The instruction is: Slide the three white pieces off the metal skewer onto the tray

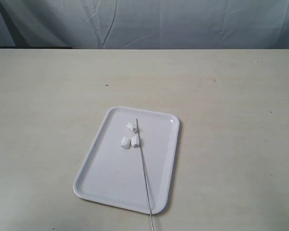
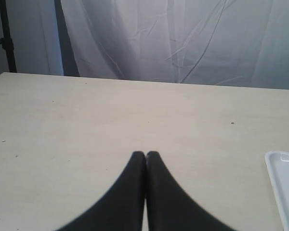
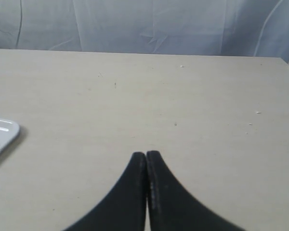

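The 3 pieces (image 1: pixel 125 142) are seen lying on the far half of the tray (image 1: pixel 101 185), just left of the skewer (image 1: pixel 144 173). The skewer is laid lengthwise, its near end past the tray's near rim. The left gripper (image 2: pixel 146 154) and right gripper (image 3: pixel 146 154) are held pressed together, nothing pinched, over the table (image 1: pixel 231 120).

Pale beige table (image 1: pixel 241 120), wrinkled grey-white cloth backdrop (image 1: pixel 183 24) behind it

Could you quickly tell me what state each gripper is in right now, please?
Left gripper: closed, holding nothing.
Right gripper: closed, holding nothing.
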### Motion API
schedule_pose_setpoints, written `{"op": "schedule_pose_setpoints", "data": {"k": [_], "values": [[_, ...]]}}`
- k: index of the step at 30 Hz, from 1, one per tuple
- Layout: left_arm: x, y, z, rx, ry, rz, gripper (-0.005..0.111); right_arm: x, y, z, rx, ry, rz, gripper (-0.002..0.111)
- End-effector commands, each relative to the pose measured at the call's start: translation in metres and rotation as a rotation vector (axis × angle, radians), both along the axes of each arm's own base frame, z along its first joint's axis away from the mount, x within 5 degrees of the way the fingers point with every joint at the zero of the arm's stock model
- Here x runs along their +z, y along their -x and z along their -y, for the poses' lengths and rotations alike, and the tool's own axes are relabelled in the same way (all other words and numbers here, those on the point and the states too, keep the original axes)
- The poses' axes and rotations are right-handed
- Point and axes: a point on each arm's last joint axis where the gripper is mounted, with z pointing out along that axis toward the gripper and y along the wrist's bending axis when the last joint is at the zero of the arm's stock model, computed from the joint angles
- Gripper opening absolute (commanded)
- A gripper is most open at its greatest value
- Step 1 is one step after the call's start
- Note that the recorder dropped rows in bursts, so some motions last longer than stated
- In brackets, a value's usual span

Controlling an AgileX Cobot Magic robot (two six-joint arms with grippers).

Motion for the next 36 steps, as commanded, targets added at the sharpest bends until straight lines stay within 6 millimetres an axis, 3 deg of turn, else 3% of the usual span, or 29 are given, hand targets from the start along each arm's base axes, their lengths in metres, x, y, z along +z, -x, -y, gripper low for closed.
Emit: {"op": "schedule_pose_setpoints", "data": {"k": [1, 36], "values": [[-0.0003, 0.0001, 0.0003, -0.008, -0.008, 0.011, 0.000, -0.0003, 0.0004, 0.0002, -0.001, 0.010, 0.003, -0.001], [-0.0001, 0.0001, -0.0018, 0.027, -0.016, 0.013, 0.000, 0.0000, 0.0003, 0.0001, -0.001, 0.010, 0.007, -0.001]]}}
